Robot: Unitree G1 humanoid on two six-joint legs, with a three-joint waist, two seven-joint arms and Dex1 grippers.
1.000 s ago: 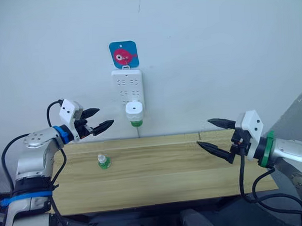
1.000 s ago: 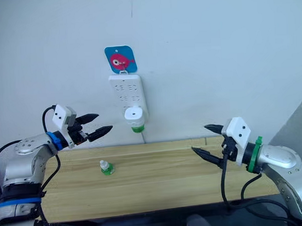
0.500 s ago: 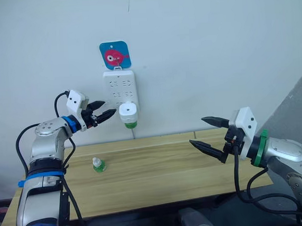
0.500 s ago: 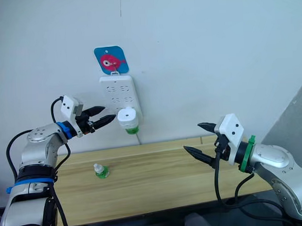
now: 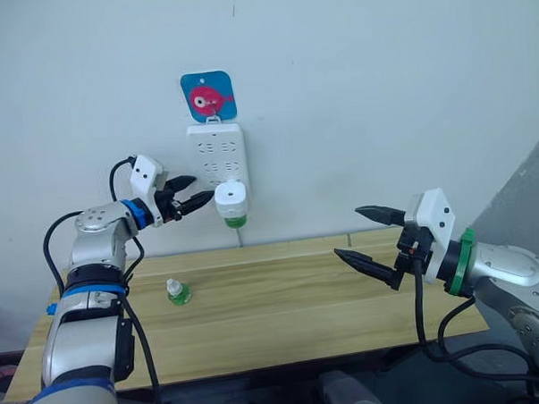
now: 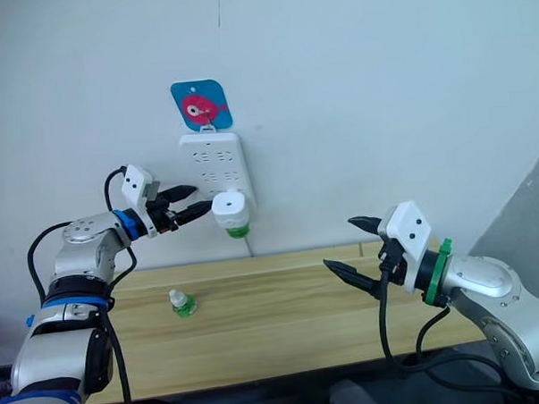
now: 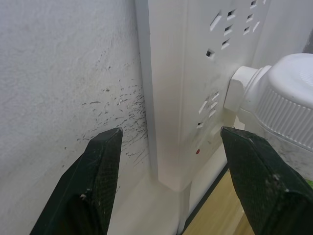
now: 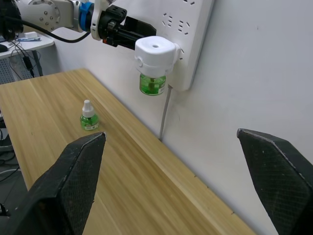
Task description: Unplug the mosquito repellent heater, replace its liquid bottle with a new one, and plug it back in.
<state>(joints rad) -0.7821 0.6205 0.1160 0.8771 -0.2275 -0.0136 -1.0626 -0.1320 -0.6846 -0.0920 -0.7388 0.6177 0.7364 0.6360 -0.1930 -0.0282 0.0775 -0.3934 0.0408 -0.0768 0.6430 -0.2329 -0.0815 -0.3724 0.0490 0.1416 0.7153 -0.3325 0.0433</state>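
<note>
Mosquito repellent heater (image 5: pixel 230 200) sits plugged in, left gripper (image 5: pixel 195 193) beside it.

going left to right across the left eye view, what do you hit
left end effector → spare green bottle on the table → mosquito repellent heater plugged into the power strip → right end effector

A: Where's everything relative to the power strip (image 5: pixel 217 157)?
B: Strip hangs on the wall above the bench (image 5: pixel 283 300). Mosquito repellent heater (image 5: pixel 230 201) plugged into its lower part. Left end effector (image 5: pixel 194 192) just left of the heater, right end effector (image 5: pixel 371 240) well off right, over the bench. Spare bottle (image 5: pixel 176 291) on the bench, below-left.
</note>
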